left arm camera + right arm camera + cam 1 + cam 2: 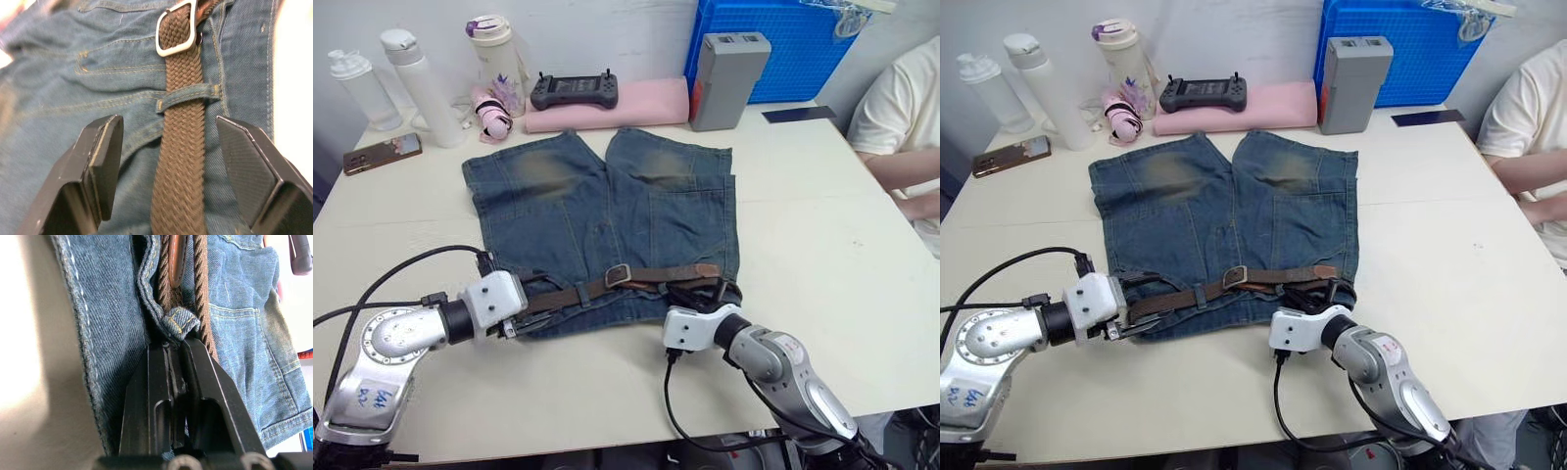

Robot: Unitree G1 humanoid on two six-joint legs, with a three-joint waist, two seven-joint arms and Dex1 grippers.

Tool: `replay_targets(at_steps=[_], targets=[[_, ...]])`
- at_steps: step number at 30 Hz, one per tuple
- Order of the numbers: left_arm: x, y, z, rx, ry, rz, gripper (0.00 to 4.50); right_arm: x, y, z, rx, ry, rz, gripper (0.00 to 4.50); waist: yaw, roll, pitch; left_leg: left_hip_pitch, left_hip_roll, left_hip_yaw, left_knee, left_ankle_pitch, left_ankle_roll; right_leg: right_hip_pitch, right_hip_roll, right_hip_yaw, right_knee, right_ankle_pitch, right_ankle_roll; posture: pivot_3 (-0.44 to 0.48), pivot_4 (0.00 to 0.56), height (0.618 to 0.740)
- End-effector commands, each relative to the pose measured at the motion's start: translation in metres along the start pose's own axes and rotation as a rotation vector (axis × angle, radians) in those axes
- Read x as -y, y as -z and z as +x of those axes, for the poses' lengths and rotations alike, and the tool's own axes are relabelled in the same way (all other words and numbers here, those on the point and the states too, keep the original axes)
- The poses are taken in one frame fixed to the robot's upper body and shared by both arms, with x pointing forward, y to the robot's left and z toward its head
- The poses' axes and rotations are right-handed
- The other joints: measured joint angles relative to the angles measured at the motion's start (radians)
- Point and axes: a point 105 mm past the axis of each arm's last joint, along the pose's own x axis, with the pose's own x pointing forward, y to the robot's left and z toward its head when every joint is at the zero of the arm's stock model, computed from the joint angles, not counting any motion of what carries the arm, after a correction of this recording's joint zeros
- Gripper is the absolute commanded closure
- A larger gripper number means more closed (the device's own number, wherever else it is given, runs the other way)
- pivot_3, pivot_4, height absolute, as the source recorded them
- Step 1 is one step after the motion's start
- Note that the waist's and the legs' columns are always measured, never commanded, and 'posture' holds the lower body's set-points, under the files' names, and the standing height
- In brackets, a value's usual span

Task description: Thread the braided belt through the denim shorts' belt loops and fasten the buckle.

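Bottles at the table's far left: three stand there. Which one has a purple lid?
The cream bottle nearest the shorts; its lid is purple, while the other two are white with white caps.

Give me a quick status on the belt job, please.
Left gripper open, straddling braided belt. Right gripper shut on a belt loop. Belt lies along denim shorts waistband, buckle mid-waist. Nothing obstructing.

My two arms are brushed silver metal with white boxy wrist blocks and black cables looping off them; the left tool (514, 323) and right tool (168, 345) have black fingers, the left's faces finely ribbed
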Motion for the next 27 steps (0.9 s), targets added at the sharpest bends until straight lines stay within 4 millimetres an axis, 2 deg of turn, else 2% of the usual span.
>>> replay_targets(at_steps=[1, 6, 10, 13, 15, 17, 18, 19, 24, 27], targets=[[-0.002, -0.001, 0.002, -0.028, -0.067, 0.217, 1.23, -0.014, -0.002, 0.003, 0.007, -0.055, 0.016, 4.5, -0.001, 0.0, 0.0, 0.0, 0.0, 0.0, 0.0, 0.0, 0.0, 0.0, 0.0, 0.0, 0.0, 0.0, 0.0, 0.0, 0.15, 0.705], [0.007, 0.014, 0.006, -0.104, -0.083, 0.298, 1.23, -0.012, -0.003, 0.004, 0.011, -0.054, 0.019, 4.5, -0.001, 0.0, 0.0, 0.001, 0.0, 0.001, -0.001, 0.0, 0.0, 0.0, 0.0, 0.0, 0.0, 0.0, 0.0, 0.0, 0.15, 0.705], [0.014, 0.022, 0.012, -0.128, -0.095, 0.3, 1.23, -0.014, -0.004, 0.004, 0.017, -0.061, 0.019, 4.5, 0.0, 0.0, 0.0, 0.001, 0.0, 0.001, -0.001, 0.0, 0.0, 0.0, 0.0, 0.0, 0.0, 0.0, 0.0, 0.0, 0.15, 0.705], [0.012, 0.022, 0.016, -0.13, -0.136, 0.31, 1.95, -0.014, -0.005, 0.004, 0.021, -0.062, 0.019, 4.5, 0.0, 0.0, 0.0, 0.002, 0.001, 0.001, -0.001, 0.0, 0.0, 0.0, 0.0, 0.001, 0.001, 0.0, 0.0, 0.0, 0.15, 0.705], [0.013, 0.022, 0.017, -0.129, -0.142, 0.318, 3.01, -0.013, -0.005, 0.004, 0.022, -0.062, 0.018, 4.5, 0.0, 0.0, 0.0, 0.002, 0.001, 0.001, -0.001, 0.0, 0.0, 0.0, 0.0, 0.0, 0.001, 0.0, 0.0, 0.0, 0.15, 0.705], [0.014, 0.024, 0.017, -0.137, -0.144, 0.314, 3.77, -0.014, -0.005, 0.004, 0.022, -0.064, 0.017, 4.5, 0.0, 0.0, 0.0, 0.002, 0.001, 0.001, -0.001, 0.0, 0.0, 0.0, 0.0, 0.0, 0.001, 0.0, 0.0, 0.0, 0.15, 0.705], [0.015, 0.025, 0.017, -0.139, -0.141, 0.31, 4.29, -0.014, -0.005, 0.005, 0.022, -0.065, 0.018, 4.5, 0.0, 0.0, 0.0, 0.002, 0.001, 0.001, -0.001, 0.0, 0.0, 0.0, 0.0, 0.0, 0.001, 0.0, 0.0, 0.0, 0.15, 0.705], [0.016, 0.025, 0.017, -0.141, -0.138, 0.307, 4.42, -0.014, -0.005, 0.005, 0.022, -0.065, 0.018, 4.5, 0.0, 0.0, 0.0, 0.002, 0.001, 0.001, -0.001, 0.0, 0.0, 0.0, 0.0, 0.0, 0.001, 0.0, 0.0, 0.0, 0.15, 0.705], [0.014, 0.039, 0.009, -0.202, -0.14, 0.292, 4.42, -0.015, -0.005, 0.003, 0.019, -0.066, 0.021, 4.5, 0.0, 0.0, 0.0, 0.002, 0.002, 0.001, -0.001, 0.0, 0.0, 0.0, 0.0, 0.0, 0.001, 0.0, 0.0, 0.0, 0.15, 0.705], [0.011, 0.04, 0.005, -0.203, -0.154, 0.284, 4.42, -0.015, -0.005, 0.003, 0.017, -0.065, 0.023, 4.5, 0.0, 0.0, 0.0, 0.002, 0.002, 0.001, -0.001, 0.0, 0.0, 0.0, 0.0, 0.0, 0.001, 0.0, 0.0, 0.0, 0.15, 0.705]])
